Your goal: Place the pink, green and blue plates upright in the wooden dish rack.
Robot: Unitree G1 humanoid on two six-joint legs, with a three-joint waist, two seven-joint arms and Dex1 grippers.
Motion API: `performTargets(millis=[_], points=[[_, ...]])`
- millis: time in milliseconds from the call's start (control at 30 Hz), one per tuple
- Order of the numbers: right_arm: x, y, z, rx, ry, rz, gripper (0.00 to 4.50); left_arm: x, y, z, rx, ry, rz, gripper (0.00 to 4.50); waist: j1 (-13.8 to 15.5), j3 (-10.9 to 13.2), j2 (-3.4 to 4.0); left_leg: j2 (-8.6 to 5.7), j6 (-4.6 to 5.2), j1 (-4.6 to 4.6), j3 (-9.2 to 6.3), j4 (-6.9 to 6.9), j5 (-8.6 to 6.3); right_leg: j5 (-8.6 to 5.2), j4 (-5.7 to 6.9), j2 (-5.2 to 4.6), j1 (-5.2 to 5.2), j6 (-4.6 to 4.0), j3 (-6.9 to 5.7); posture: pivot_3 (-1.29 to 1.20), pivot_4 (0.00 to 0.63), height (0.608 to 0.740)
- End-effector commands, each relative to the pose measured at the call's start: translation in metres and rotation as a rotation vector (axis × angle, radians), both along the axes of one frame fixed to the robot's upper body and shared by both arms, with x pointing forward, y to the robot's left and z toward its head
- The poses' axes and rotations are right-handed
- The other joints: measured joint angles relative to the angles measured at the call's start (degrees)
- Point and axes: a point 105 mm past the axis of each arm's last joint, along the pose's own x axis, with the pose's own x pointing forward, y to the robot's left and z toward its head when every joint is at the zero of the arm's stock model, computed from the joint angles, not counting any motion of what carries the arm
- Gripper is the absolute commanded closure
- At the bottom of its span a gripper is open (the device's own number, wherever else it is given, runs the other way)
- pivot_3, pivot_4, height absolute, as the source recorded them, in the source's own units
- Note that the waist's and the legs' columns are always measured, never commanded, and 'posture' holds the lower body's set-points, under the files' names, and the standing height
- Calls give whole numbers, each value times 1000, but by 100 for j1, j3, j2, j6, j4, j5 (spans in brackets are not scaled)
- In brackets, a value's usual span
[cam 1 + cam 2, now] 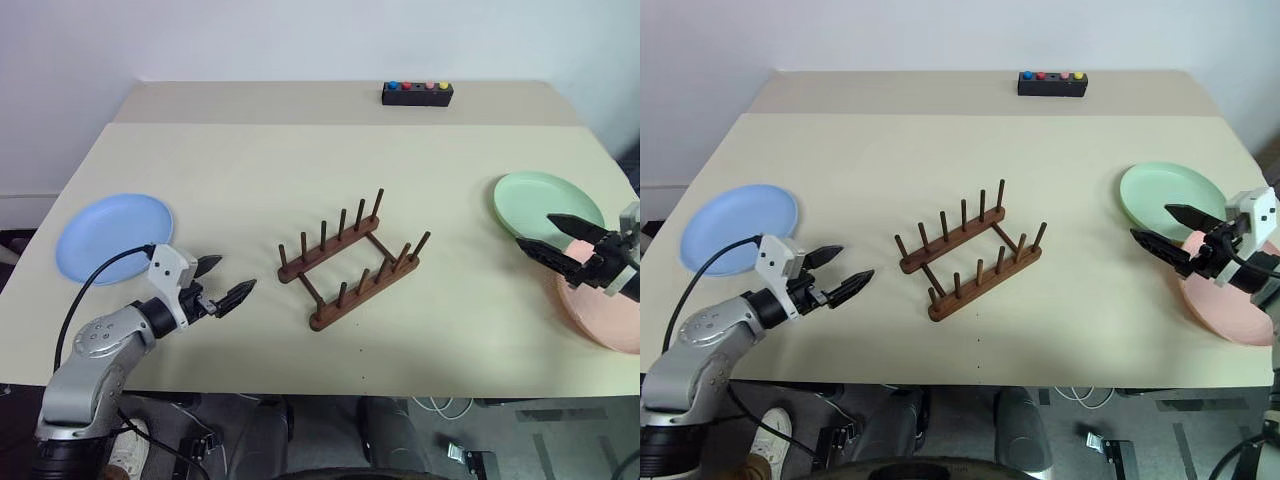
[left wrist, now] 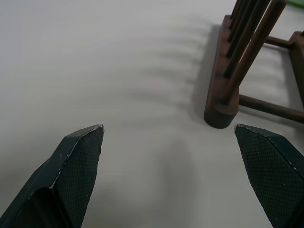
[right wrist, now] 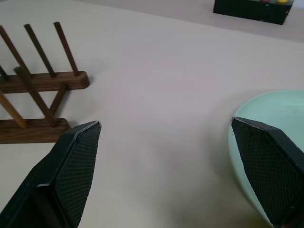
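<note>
Fig.: start-of-task layout, seen from the head cam. Small dark brown wooden dish rack (image 1: 350, 258) w/ two pegged rails sits mid-counter, slots empty, set diagonally. That puts it between both arms, so either one can likely feed it.

Round shallow light blue plate (image 1: 113, 236) lies flat near the robot's left edge of the pale beige counter (image 1: 300, 160), well apart from the rack. Round mint green plate (image 1: 545, 203) lies flat at the right side; round salmon pink plate (image 1: 612, 315) lies flat just nearer the robot, its rim at or under the green one's edge; overlap vs. mere contact can't be told. All three are still horizontal, none racked: task judged not begun.

Left end effector (image 1: 222, 282): black fingers spread wide, grasping nothing, hovering over bare counter between blue plate and rack, pointing toward the rack's near rail end. Right end effector (image 1: 554, 236): fingers likewise released, empty, poised above the near rim of the green plate where it meets the pink one, probably staged for a rim pinch.

Small black box w/ coloured buttons (image 1: 417, 93) rests at the far edge, away from the work zone.

Likely next: pinch a plate by its rim, tilt to vertical, lower between pegs. Risk: a thin flat rim gives little purchase on the counter.
</note>
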Motion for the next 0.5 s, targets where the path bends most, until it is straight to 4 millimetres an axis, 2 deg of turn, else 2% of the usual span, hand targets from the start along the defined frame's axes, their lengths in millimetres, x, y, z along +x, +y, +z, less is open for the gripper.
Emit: performTargets(millis=[33,400,500], points=[[-2,1,11,-2,-43,8,39,-1,-2,13,6,-47,-19,0,1,0,0,0,0,0,0,0,0,0,0,0,0,0,0,0,150,734],[-4,13,8,-6,-46,27,39,-17,-6,8,8,13,-78,0,-1,0,0,0,0,0,1,-1,0,-1,0,0,-2,-1,1,0,150,734],[-8,15,5,-1,-39,29,39,-26,-15,6,-12,43,-132,0,1,0,-2,0,0,-1,1,0,0,-7,-1,-1,0,-12,1,0,150,734]])
